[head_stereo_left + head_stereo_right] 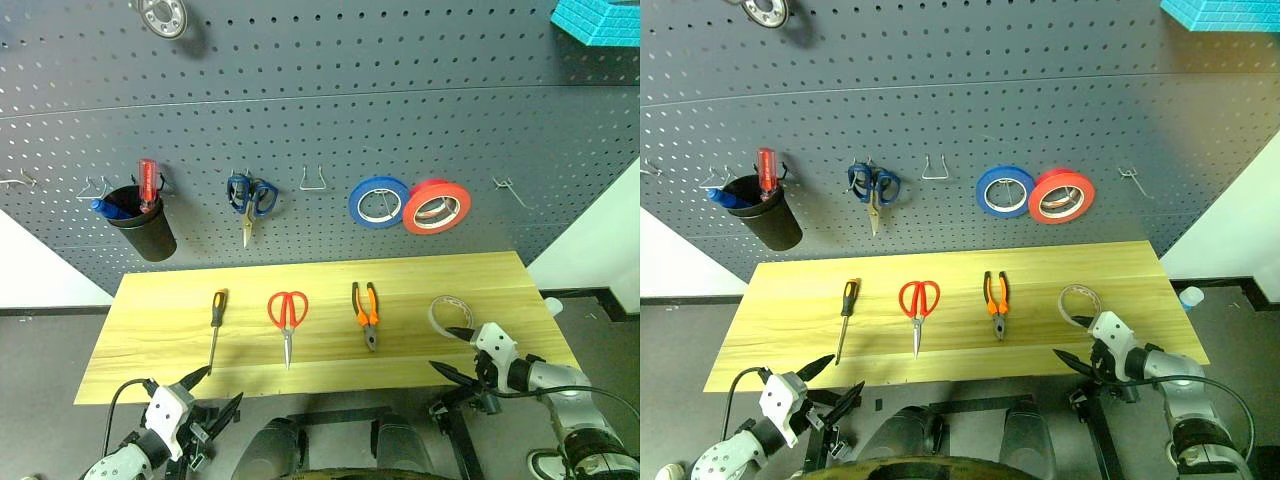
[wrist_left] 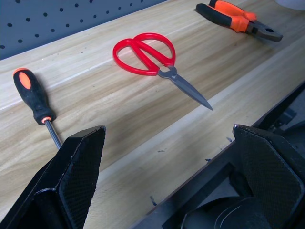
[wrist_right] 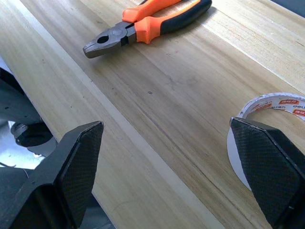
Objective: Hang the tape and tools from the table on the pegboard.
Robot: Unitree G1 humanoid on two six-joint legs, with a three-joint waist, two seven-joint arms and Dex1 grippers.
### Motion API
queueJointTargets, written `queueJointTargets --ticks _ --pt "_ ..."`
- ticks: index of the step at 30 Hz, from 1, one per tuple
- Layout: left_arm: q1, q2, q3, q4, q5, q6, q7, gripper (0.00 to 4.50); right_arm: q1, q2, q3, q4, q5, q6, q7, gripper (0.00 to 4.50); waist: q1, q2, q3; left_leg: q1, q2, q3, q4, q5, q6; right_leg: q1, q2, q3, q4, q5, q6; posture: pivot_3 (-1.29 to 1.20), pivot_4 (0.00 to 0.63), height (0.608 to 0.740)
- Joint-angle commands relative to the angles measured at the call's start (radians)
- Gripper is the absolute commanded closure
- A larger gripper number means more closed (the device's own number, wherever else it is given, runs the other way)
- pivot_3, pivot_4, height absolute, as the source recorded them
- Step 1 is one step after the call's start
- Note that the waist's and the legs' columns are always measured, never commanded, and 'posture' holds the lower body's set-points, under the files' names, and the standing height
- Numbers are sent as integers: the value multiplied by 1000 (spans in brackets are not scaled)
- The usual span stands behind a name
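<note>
The tape lay at the right end of the table, with the pliers, the red-handled scissors and the slim screwdriver in a row to its left, all apart. The right pincer hung wide apart and empty at the near edge, one finger just beside the tape. The left pincer gaped equally wide, empty, below the screwdriver's tip. Both pointed inward and downward. On the pegboard, a black cup held a red-handled screwdriver.
</note>
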Motion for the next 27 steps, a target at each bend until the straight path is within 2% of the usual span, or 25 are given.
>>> queueJointTargets --ticks 1,19,27 --pt "2 11 11 -2 -11 -12 -3 27 -3 -8 -19 -13 13 -14 9 59 0 0 0 0 0 0 0 0 0 0 0 0 0 0 0 -17 69 738" --pt "9 8 4 -1 -2 -30 -7 27 1 -5 -21 -25 14 -14 5 59 0 0 0 0 0 0 0 0 0 0 0 0 0 0 0 -19 70 738" --pt "-77 45 -19 -90 12 132 0 4 -12 -16 -20 -45 9 17 -1 30 2 0 1 0 0 0 0 0 0 0 0 0 0 0 -1 -5 77 738"
